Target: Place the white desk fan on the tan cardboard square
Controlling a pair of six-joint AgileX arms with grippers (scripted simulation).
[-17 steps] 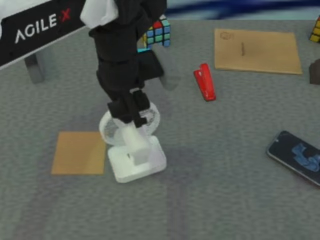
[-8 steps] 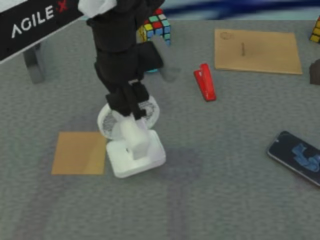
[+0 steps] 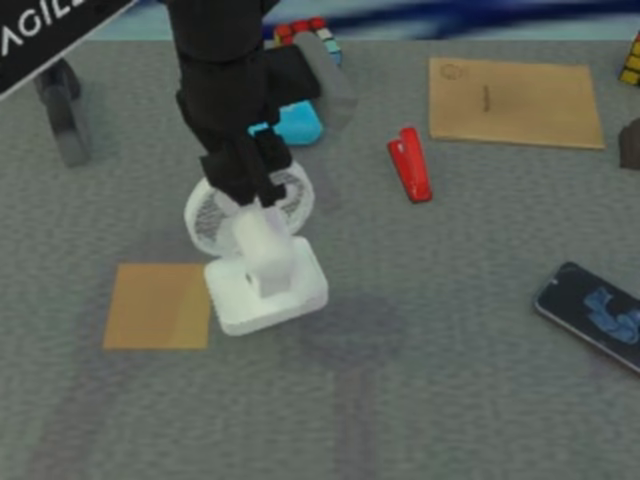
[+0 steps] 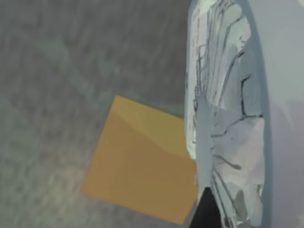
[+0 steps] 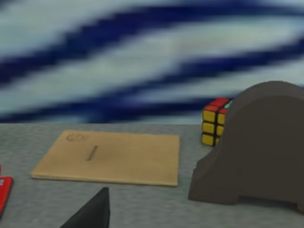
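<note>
Fan (image 3: 262,268) is held up off the table just right of the square (image 3: 157,305), base edge about over it, with the left gripper (image 3: 247,182) clamping its housing, so I'd be moving it left, keeping it upright and centering the base.

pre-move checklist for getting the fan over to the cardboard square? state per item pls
1. Grip: left gripper is closed on the white desk fan at its housing, behind the grille: ok.
2. Fan off the table: its base looks slightly tilted, and the top view shows it held clear: ok.
3. Target free: the tan cardboard square has nothing on it: ok.
4. Placement: the fan base is held beside the square's right edge, barely overlapping it, not on it: not ok.
5. Path to the left: no object lies between fan and square; the red stapler is on the far side: ok.
6. Right arm out of the way: not in the top view: ok.
</note>
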